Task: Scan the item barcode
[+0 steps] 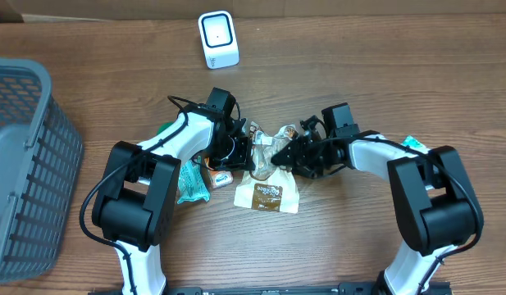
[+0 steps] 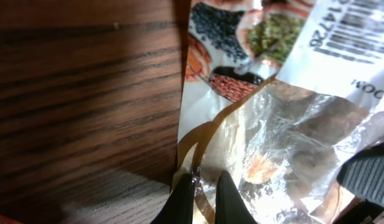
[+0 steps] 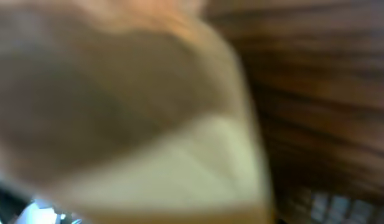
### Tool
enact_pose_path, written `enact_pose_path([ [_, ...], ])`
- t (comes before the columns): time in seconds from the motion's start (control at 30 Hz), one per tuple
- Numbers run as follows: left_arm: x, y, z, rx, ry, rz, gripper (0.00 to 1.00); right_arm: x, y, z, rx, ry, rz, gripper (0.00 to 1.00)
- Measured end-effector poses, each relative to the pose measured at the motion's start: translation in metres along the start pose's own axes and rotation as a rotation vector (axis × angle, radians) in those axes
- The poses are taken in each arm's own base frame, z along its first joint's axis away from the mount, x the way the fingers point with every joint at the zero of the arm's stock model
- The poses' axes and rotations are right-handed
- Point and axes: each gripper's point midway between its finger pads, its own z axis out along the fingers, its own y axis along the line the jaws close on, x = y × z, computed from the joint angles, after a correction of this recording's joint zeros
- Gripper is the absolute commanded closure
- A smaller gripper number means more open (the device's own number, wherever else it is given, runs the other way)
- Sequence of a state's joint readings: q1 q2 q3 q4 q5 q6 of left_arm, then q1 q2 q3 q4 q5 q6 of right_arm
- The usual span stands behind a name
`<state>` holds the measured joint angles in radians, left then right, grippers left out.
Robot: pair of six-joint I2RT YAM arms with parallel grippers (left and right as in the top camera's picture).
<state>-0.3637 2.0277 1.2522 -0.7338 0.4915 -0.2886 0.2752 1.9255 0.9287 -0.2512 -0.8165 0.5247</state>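
Bag (image 1: pixel 267 192): top end bunched between my two grippers. Left gripper (image 2: pixel 204 186) is pinched tight on the film edge. Right gripper (image 1: pixel 279 157) is at the same end; I can't tell its gap or grip.

Risk: on such a thin pinch, the film slips or tears on lift.

Left wrist shows the barcode (image 2: pixel 353 31) ahead of the fingers; overhead doesn't. Only overhead shows the scanner (image 1: pixel 217 38), well beyond both hands. Right wrist is all blur.

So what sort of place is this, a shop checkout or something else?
Probably a mock checkout set up in a lab rather than a real shop: a white barcode scanner, a grey shopping basket and a food bag sit on a plain wooden table.
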Motion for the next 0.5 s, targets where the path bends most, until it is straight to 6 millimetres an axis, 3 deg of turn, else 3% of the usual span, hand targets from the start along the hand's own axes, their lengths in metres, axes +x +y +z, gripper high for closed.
enact_pose_path([
  [0.03, 0.000, 0.000, 0.000, 0.000, 0.000, 0.000, 0.96, 0.000, 0.004, 0.002, -0.007, -0.002, -0.013, 0.62],
  [0.27, 0.001, 0.001, 0.000, -0.003, 0.005, -0.003, 0.96, 0.007, 0.026, 0.017, -0.049, 0.015, -0.077, 0.96],
  [0.5, 0.007, 0.006, -0.003, -0.011, 0.038, -0.032, 0.96, 0.009, 0.020, 0.013, -0.047, 0.033, -0.030, 0.96],
])
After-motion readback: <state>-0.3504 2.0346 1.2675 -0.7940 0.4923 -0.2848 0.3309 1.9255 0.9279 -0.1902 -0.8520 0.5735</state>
